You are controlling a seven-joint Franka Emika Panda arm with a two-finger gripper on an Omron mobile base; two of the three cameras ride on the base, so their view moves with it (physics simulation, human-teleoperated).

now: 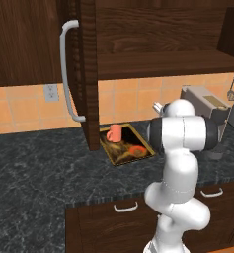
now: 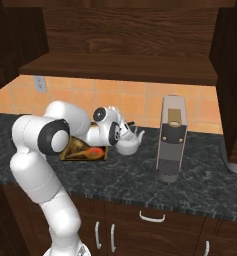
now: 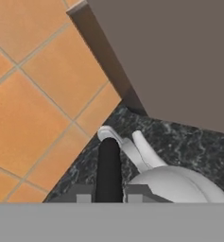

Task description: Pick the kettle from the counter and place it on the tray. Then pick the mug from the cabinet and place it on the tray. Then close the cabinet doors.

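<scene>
Behind the arm, kettle (image 2: 128,144) half hidden, hand (image 3: 108,189) clamped on its handle.

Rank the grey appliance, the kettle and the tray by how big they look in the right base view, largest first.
1. Grey appliance, clearly the largest, though it also stands nearer the camera.
2 and 3. Kettle and tray: unsure, since the arm covers much of the tray and part of the kettle.

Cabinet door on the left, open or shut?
Open. The tall dark brown wood-grain cabinet door with its curved silver bar handle stands swung out edge-on over the dark marbled counter, leaving the inner shelf exposed.
</scene>
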